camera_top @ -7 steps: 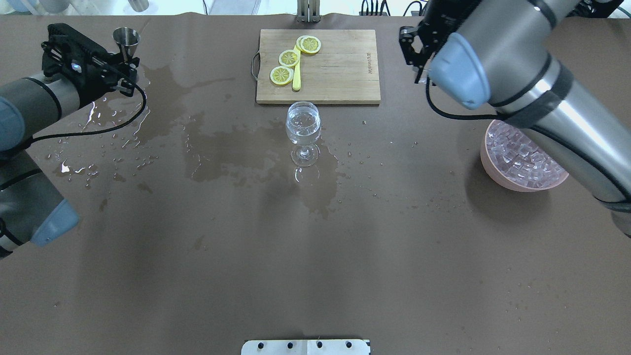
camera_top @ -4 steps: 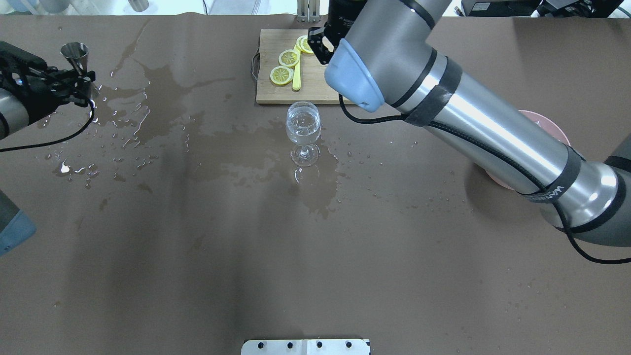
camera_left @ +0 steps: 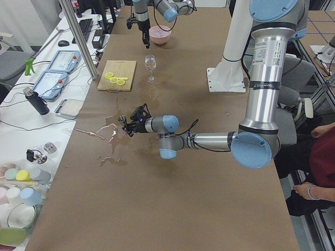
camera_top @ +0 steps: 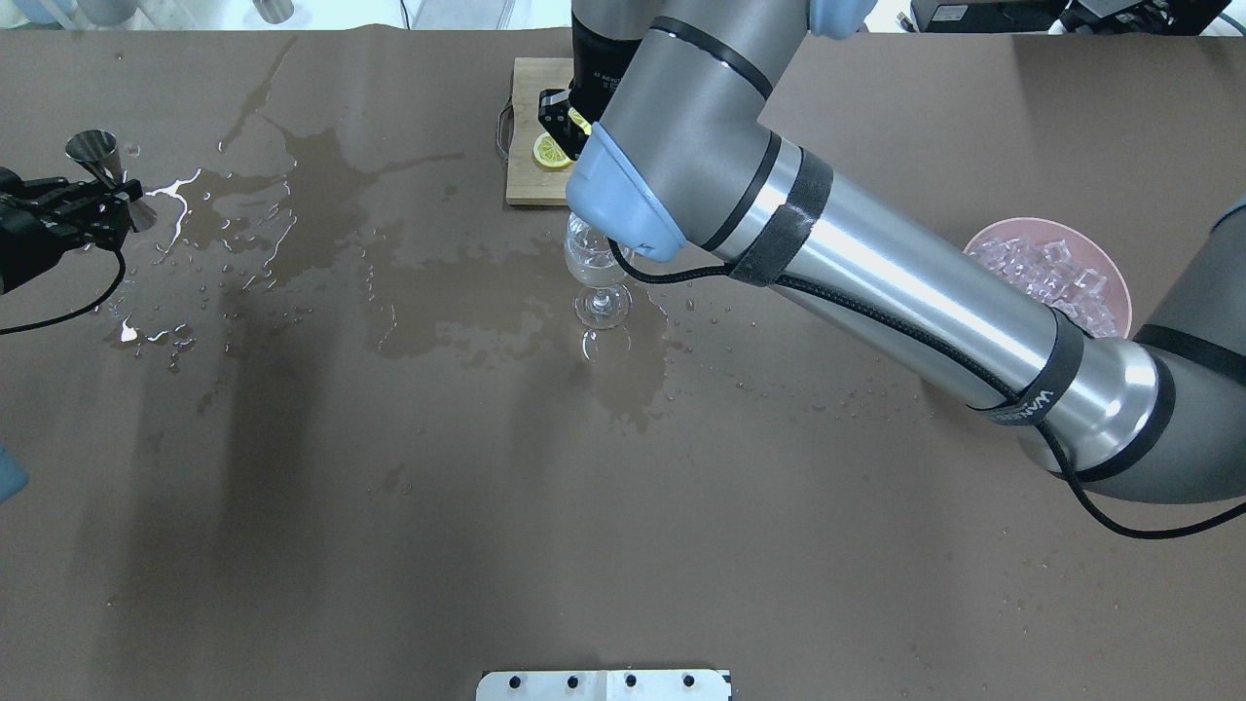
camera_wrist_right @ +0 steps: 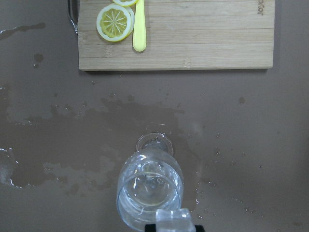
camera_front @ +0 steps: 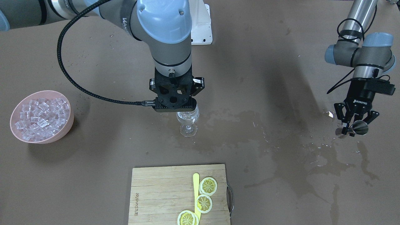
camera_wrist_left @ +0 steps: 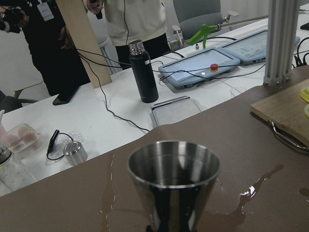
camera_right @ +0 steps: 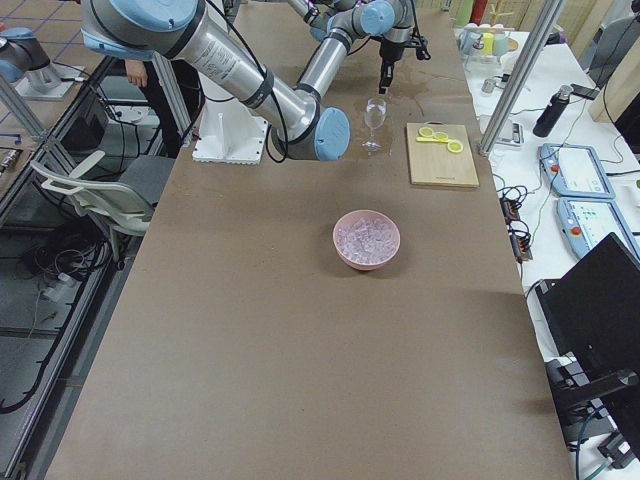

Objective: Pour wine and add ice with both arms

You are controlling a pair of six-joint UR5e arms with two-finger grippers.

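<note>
A wine glass [camera_front: 187,124] stands at mid-table with a small measure of clear wine [camera_wrist_right: 149,189] in its bowl. My right gripper [camera_front: 173,107] hangs straight above the glass, pointing down. It is shut on a single clear ice cube [camera_wrist_right: 174,219], held just above the rim nearest the robot. Several more ice cubes fill a pink bowl [camera_front: 64,131]. My left gripper [camera_front: 352,128] is far off at the table's left end, shut on a steel jigger [camera_front: 360,128] held well above the wet table. The jigger also shows upright in the left wrist view [camera_wrist_left: 174,181].
A wooden cutting board [camera_front: 162,190] with lemon slices [camera_front: 208,185] and a yellow stick lies beyond the glass. Water puddles [camera_top: 321,175] spread from the glass toward the left gripper. The right arm [camera_top: 876,282] spans from the ice bowl [camera_top: 1119,282] to the glass.
My right arm has swung from beside the ice bowl leftward to above the wine glass. My left gripper has drawn back to the left with the jigger.
</note>
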